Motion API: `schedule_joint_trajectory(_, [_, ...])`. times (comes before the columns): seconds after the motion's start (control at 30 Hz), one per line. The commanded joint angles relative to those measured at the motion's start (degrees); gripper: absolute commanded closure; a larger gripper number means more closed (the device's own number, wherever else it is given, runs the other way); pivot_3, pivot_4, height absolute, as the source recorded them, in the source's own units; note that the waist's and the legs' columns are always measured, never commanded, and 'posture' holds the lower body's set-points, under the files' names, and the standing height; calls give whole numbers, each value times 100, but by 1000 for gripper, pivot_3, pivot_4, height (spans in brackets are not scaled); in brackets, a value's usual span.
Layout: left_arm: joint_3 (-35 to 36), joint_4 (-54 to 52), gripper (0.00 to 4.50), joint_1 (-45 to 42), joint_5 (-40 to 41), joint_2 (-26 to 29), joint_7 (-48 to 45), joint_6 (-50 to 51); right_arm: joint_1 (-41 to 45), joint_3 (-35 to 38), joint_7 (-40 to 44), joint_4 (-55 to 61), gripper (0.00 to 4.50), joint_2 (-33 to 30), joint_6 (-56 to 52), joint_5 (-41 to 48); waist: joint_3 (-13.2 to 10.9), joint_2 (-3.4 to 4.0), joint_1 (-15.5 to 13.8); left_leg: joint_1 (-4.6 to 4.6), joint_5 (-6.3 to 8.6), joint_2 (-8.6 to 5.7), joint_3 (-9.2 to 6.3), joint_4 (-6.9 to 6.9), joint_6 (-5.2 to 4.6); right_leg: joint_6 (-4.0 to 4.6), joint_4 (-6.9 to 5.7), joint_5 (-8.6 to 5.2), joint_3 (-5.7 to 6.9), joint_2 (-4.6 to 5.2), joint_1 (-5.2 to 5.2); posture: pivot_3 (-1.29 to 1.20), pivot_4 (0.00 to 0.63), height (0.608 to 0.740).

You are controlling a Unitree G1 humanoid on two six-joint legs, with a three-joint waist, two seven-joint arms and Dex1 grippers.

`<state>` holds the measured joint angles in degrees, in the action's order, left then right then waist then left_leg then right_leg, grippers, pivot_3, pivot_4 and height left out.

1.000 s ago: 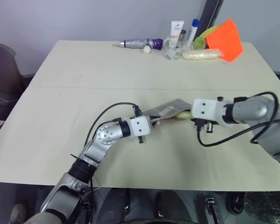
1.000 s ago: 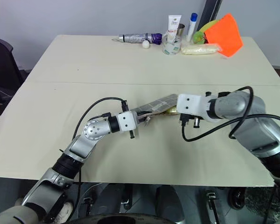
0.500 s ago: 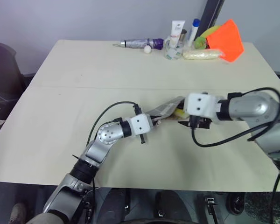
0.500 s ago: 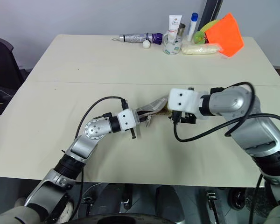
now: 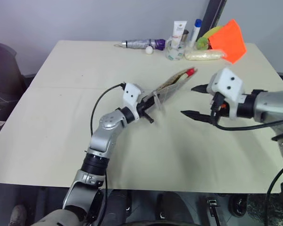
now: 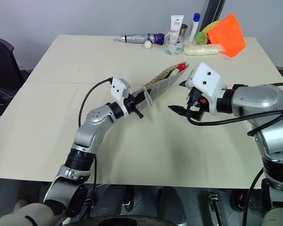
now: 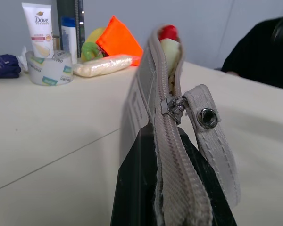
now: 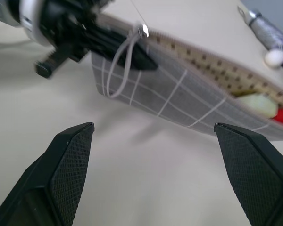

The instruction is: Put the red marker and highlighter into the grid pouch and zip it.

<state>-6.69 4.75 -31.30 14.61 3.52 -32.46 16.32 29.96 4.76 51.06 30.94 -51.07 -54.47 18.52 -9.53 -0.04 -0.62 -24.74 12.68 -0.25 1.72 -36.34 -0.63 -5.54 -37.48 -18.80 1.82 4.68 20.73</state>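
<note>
Left tool (image 5: 148, 106) pinches the grey grid-lined fabric pouch (image 5: 172, 85) at its zipper end, tilted above the surface (image 5: 61, 122), red marker (image 5: 190, 72) and pale-yellow highlighter (image 7: 171, 49) sticking out the open far end. Right tool (image 5: 194, 100), spread wide, hangs near; if the pouch tips more, both pens could slide out.

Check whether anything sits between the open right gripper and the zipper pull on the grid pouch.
Nothing visible does. The left gripper holds the grid pouch tilted up off the table. The right gripper hangs open beside it, apart. The zipper pull sits by the left gripper's fingers, with open air in front.
</note>
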Motion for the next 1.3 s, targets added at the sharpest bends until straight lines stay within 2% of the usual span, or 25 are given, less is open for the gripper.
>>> schedule_joint_trajectory(0.03, [168,-286,4500,-140,159,27,40,23,-69,-98,-300,-51,282,59,157,-94,0,0,-3,0,0,0,0,0,0,0,-2,0,0,-1,0,0,150,740])
schedule_joint_trajectory(0.17, [309,-319,4500,-166,370,-51,148,255,-112,-254,-590,-93,282,348,234,-27,0,0,-3,0,0,0,0,-1,0,0,-2,0,0,-1,0,0,150,740])
schedule_joint_trajectory(0.37, [548,-347,4500,-261,927,-305,242,830,127,-465,-1204,-161,282,1372,-48,247,-1,-1,-5,0,0,0,0,-3,1,0,-3,0,0,-3,0,0,150,740])
schedule_joint_trajectory(0.57, [476,-325,4500,-266,1017,-297,199,941,362,-578,-1725,-431,282,2144,-259,361,0,-1,-2,0,-1,0,0,-3,2,0,-5,0,0,-6,0,0,150,740])
schedule_joint_trajectory(0.67, [447,-327,4500,-261,1020,-310,218,937,409,-668,-1858,-497,282,2334,-353,395,0,-1,-5,0,-1,-1,0,-3,2,0,-5,0,0,-6,1,0,150,740])
schedule_joint_trajectory(0.73, [425,-338,4500,-252,1012,-325,237,926,425,-709,-1949,-539,785,2437,-440,406,0,-1,-8,0,-1,-2,0,-3,2,0,-5,0,0,-5,1,0,150,740])
schedule_joint_trajectory(0.8, [408,-350,4500,-233,1001,-330,247,916,442,-713,-2030,-566,1585,2522,-538,437,0,-1,-3,0,-1,-2,0,-3,2,0,-5,0,0,-5,1,0,150,740])
schedule_joint_trajectory(0.97, [379,-379,4500,-186,979,-334,273,893,455,-710,-2121,-557,4316,2562,-653,508,0,-1,1,0,-1,-2,0,-1,1,0,-5,0,-1,-5,2,0,150,740])
schedule_joint_trajectory(1.13, [156,-272,4500,-137,450,-25,153,311,669,-491,-2064,-504,4417,2128,-667,478,0,-1,1,0,-1,-2,0,0,1,0,-5,0,-1,-6,3,0,150,740])
schedule_joint_trajectory(1.3, [-379,76,4500,-27,-561,684,-200,-971,1080,-148,-2007,-676,4417,1297,-547,312,-1,0,0,0,-1,-2,3,5,1,0,-4,0,-3,-4,7,0,150,740])
